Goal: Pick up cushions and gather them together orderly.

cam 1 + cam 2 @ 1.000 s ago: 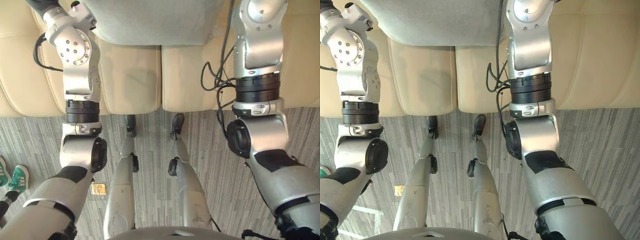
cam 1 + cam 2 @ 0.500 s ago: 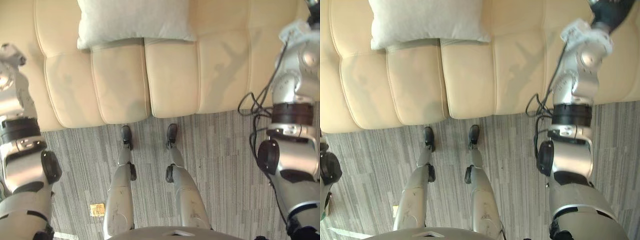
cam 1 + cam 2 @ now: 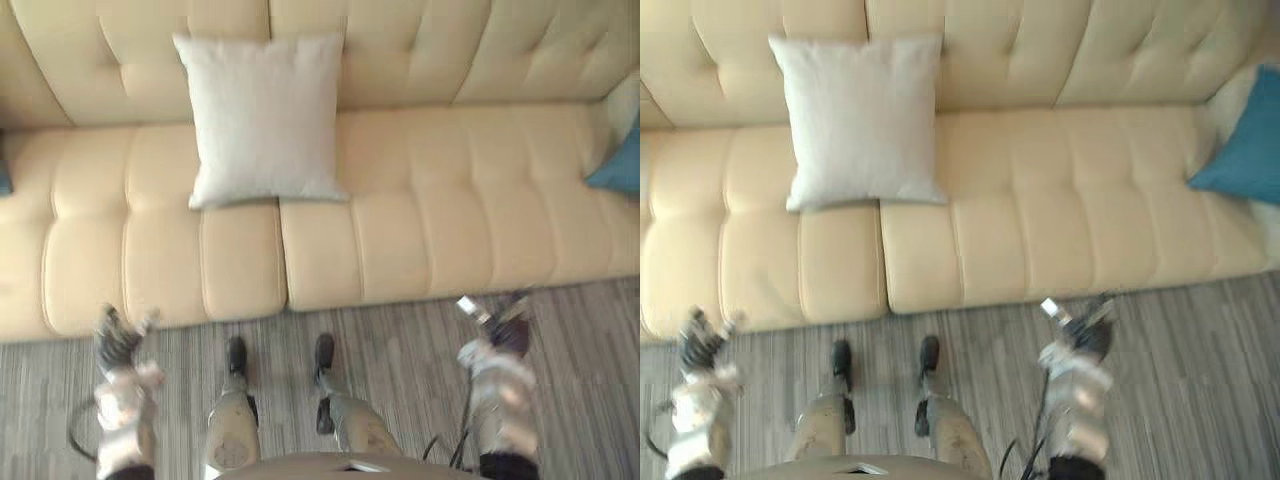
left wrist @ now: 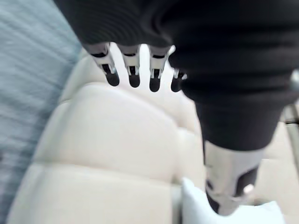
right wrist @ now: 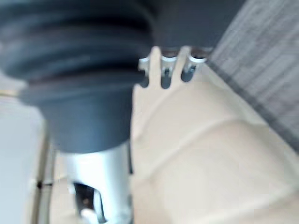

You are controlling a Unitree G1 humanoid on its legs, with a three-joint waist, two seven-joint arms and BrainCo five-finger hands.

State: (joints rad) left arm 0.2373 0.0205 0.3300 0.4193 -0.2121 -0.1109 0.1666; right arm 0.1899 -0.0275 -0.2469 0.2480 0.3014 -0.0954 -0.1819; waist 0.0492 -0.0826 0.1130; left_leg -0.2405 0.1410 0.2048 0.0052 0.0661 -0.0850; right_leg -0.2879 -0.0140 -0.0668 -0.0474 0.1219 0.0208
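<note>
While apart from left hand (image 3: 118,340), cushion (image 3: 262,118).

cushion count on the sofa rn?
3: white cushion against the sofa backrest, left of centre; blue cushion at its right end; part of another blue one at the left edge of view. More may lie past the frame edges.

Right hand (image 5: 88,79), fingers (image 5: 165,74) straight, above sofa (image 5: 210,163); floor (image 5: 268,65) beyond.

Light: bright, even and diffuse across the sofa (image 3: 420,230). Seat tops are brightest; the seams and backrest tufts are shaded. A narrow soft shadow lies on the seat under the white cushion's (image 3: 262,118) lower edge. The floor (image 3: 400,350) is dimmer. In the left wrist view the seat pad is pale, near glare.
</note>
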